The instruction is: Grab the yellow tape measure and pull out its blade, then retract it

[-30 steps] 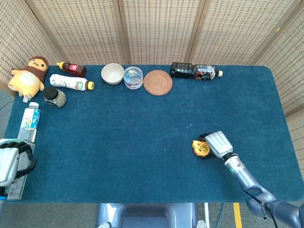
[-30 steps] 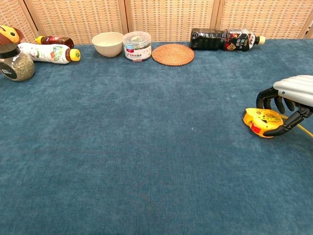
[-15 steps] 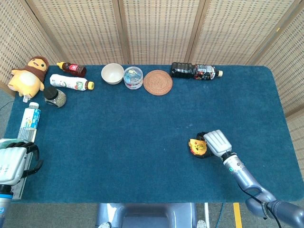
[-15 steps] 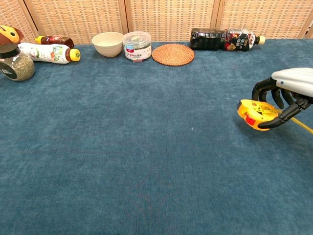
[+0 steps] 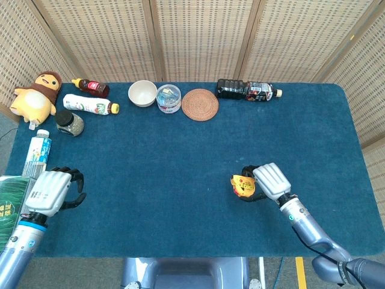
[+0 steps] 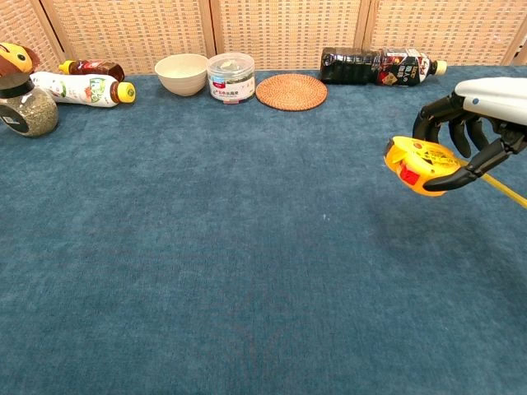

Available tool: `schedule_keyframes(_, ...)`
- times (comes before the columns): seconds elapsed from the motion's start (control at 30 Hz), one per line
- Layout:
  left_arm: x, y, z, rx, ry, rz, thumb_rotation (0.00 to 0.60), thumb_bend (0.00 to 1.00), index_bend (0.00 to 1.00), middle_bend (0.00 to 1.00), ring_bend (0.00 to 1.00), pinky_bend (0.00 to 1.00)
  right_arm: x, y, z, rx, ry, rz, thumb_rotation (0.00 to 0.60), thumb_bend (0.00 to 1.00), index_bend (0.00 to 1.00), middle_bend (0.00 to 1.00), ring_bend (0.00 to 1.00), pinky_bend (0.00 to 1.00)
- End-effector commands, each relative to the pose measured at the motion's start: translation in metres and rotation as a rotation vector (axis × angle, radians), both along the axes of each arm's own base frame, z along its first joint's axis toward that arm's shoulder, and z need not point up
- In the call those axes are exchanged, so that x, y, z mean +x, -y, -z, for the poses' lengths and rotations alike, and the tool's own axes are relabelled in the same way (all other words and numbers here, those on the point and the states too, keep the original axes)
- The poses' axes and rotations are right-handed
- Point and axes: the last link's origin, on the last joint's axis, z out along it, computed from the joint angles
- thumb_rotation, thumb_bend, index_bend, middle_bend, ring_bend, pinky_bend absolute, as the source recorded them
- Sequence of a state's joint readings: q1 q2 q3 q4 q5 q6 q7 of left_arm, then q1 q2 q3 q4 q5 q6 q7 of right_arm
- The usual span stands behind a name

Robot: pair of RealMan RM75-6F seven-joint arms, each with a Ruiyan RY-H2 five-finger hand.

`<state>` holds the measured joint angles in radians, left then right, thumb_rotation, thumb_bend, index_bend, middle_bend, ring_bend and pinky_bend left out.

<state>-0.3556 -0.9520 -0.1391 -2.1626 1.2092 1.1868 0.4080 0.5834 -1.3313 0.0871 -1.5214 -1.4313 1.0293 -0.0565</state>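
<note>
While its fingers curl, right robot hand (image 6: 482, 123) grips yellow tape measure (image 6: 414, 164)

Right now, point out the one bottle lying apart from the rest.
The dark bottle, alone on its side at the far edge, right of the woven coaster. The white bottle, brown bottle and water bottle cluster far left.

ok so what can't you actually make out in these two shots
- Tape measure blade: chest view shows a yellow strip running off the right edge, so its end is cut off; in head view the right hand covers it.
- Left hand: only in head view, seen from the back; its palm side is hidden, and it is outside the chest view.
- Bottle and jar labels: too small to read.
</note>
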Motion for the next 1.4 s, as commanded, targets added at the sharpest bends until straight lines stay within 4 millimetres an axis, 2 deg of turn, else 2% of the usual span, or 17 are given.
schedule_keyframes(0.03,0.023,-0.023,0.019,-0.085,0.098,0.048,0.600,0.27,0.64,0.52,0.40,0.43,0.014,-0.007,-0.005,-0.007,0.017,-0.018,0.429,0.19,0.57,0.59,0.60,0.62)
schedule_keyframes(0.17,0.042,-0.045,0.033,-0.170,0.125,0.093,0.600,0.27,0.64,0.52,0.42,0.48,0.028,-0.013,-0.006,-0.009,0.027,-0.028,0.428,0.19,0.57,0.59,0.60,0.63)
schedule_keyframes(0.27,0.059,-0.060,0.044,-0.217,0.115,0.140,0.600,0.26,0.64,0.53,0.48,0.57,0.038,-0.017,-0.006,-0.008,0.036,-0.036,0.430,0.19,0.57,0.59,0.60,0.64)
schedule_keyframes(0.57,0.107,-0.094,0.077,-0.338,0.127,0.234,0.600,0.25,0.64,0.65,0.65,0.75,0.053,-0.024,-0.005,-0.011,0.051,-0.043,0.426,0.19,0.57,0.59,0.61,0.66)
schedule_keyframes(0.8,0.130,-0.111,0.092,-0.406,0.080,0.294,0.584,0.24,0.64,0.80,0.80,0.87,0.056,-0.024,-0.003,-0.011,0.053,-0.042,0.429,0.19,0.57,0.59,0.61,0.66)
schedule_keyframes(0.87,0.136,-0.113,0.096,-0.428,0.070,0.304,0.553,0.24,0.64,0.83,0.82,0.88,0.056,-0.024,-0.002,-0.011,0.050,-0.042,0.429,0.19,0.57,0.59,0.61,0.66)
schedule_keyframes(1.0,0.148,-0.115,0.104,-0.457,0.069,0.329,0.425,0.24,0.64,0.83,0.82,0.89,0.056,-0.025,-0.002,-0.011,0.052,-0.042,0.428,0.19,0.57,0.59,0.61,0.66)
schedule_keyframes(1.07,0.153,-0.115,0.109,-0.472,0.062,0.341,0.382,0.23,0.64,0.84,0.83,0.89,0.057,-0.025,-0.002,-0.010,0.054,-0.044,0.425,0.19,0.57,0.59,0.61,0.66)
schedule_keyframes(1.23,0.162,-0.118,0.117,-0.477,0.043,0.362,0.173,0.23,0.64,0.96,0.94,0.98,0.057,-0.026,-0.001,-0.009,0.058,-0.046,0.429,0.19,0.57,0.59,0.61,0.67)
schedule_keyframes(1.3,0.166,-0.120,0.120,-0.479,0.026,0.374,0.143,0.23,0.64,0.99,0.96,0.99,0.056,-0.026,-0.001,-0.009,0.059,-0.046,0.432,0.19,0.57,0.59,0.61,0.67)
schedule_keyframes(1.4,0.170,-0.121,0.124,-0.476,-0.005,0.402,0.151,0.25,0.64,1.00,0.97,1.00,0.057,-0.026,-0.001,-0.009,0.063,-0.046,0.431,0.19,0.57,0.59,0.62,0.67)
